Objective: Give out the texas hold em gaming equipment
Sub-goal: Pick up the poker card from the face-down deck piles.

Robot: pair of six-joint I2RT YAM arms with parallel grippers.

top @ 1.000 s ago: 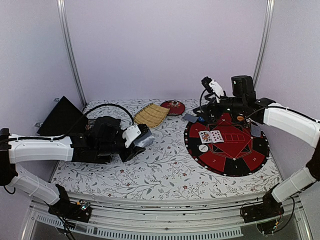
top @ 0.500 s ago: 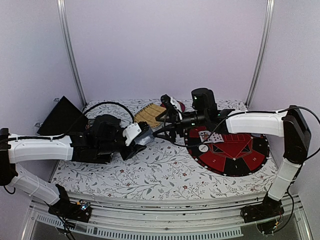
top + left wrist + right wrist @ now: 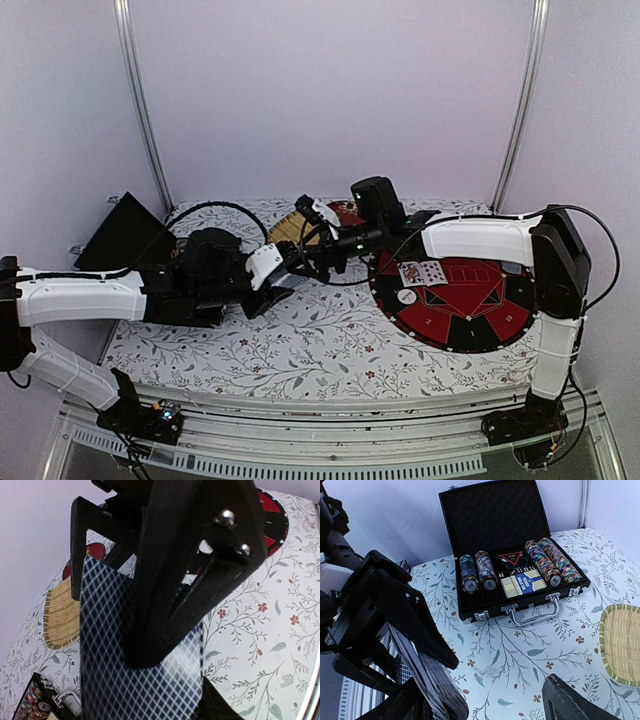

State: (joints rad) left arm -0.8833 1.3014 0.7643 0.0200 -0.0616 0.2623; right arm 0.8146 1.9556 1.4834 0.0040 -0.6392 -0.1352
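My left gripper point(image 3: 284, 272) is shut on the card deck point(image 3: 140, 680), whose blue diamond-patterned back fills the left wrist view. My right gripper point(image 3: 303, 252) has reached across to it and stands open, jaws wide. One black finger point(image 3: 190, 580) lies over the deck's back. In the right wrist view the deck's edge point(image 3: 427, 677) sits by the left jaw and the other fingertip point(image 3: 570, 700) is far off to the right. Two face-up cards point(image 3: 421, 272) and a white button point(image 3: 406, 296) lie on the round red and black mat point(image 3: 470, 305). Poker chips point(image 3: 547, 562) stand in rows in the case.
An open black case point(image 3: 515, 607) stands on the floral cloth at the far left point(image 3: 120, 235). A woven bamboo tray point(image 3: 288, 230) and a red lacquer dish point(image 3: 345, 210) sit at the back, partly behind the right arm. The tray's edge point(image 3: 622, 650) shows at right.
The right arm has swung left from the far side of the mat to the left gripper and the deck, its jaws narrowing a little. The left arm has held still.
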